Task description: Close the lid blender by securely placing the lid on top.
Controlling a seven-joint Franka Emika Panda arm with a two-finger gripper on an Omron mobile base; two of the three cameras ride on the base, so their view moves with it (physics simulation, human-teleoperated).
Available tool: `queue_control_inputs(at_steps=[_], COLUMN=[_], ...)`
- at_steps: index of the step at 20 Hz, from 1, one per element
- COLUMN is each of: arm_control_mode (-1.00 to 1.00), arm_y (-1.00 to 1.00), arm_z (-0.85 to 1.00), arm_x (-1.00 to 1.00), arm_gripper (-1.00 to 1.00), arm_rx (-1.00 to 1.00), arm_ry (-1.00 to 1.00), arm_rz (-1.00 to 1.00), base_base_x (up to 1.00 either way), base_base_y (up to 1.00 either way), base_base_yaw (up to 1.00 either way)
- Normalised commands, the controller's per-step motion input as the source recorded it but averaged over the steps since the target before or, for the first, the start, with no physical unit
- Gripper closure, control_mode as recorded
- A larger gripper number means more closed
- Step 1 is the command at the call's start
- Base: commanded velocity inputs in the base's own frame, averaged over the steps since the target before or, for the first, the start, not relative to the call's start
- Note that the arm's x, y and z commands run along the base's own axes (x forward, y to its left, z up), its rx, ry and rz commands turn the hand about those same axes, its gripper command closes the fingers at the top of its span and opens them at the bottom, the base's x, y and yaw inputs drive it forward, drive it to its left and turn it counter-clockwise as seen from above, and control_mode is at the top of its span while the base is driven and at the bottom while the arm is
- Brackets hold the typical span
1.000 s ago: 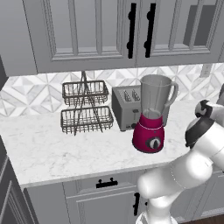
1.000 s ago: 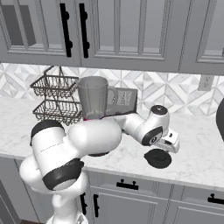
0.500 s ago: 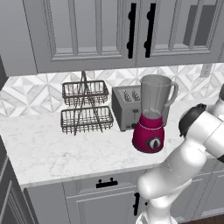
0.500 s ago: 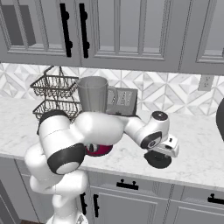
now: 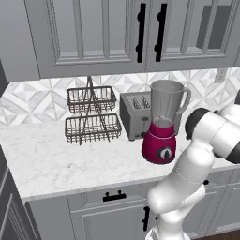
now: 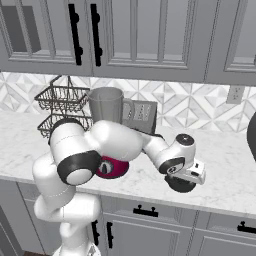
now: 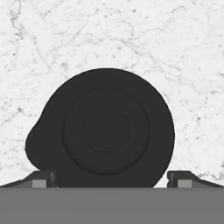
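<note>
Tool (image 7: 112,178) lowered over lid (image 7: 103,129); blender (image 5: 164,123) jar uncovered.

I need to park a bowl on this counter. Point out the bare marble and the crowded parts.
Bare marble counter lies in front of the two-tier black wire basket, left of the magenta-based blender with clear jar. Crowded: basket, silver toaster and blender stand close together along the backsplash; the open tool hovers over the dark round lid.

A silver toaster (image 5: 135,115) stands at the back of the marble counter (image 5: 56,159), with a two-tier wire basket (image 5: 91,117) to its left. Grey cabinets (image 5: 93,33) hang above.
</note>
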Motion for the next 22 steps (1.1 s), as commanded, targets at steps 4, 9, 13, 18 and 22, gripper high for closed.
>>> queue_control_inputs(at_steps=[4, 9, 13, 18, 22], arm_control_mode=[-1.00, -1.00, -1.00, -1.00, -1.00], arm_y=[0.00, 0.00, 0.00, -0.02, -0.08], arm_z=[-0.08, -0.06, -0.10, -0.08, -0.06], arm_x=[0.05, 0.09, 0.11, 0.18, 0.20], arm_gripper=[-1.00, -1.00, -1.00, -1.00, -1.00], arm_rx=[0.00, 0.00, 0.00, 0.01, 0.03], arm_ry=[0.00, 0.00, 0.00, 0.00, 0.00], arm_rz=[0.05, 0.04, 0.04, 0.03, 0.02], base_base_x=[0.00, 0.00, 0.00, 0.00, 0.00], base_base_y=[0.00, 0.00, 0.00, 0.00, 0.00], base_base_yaw=[0.00, 0.00, 0.00, 0.00, 0.00])
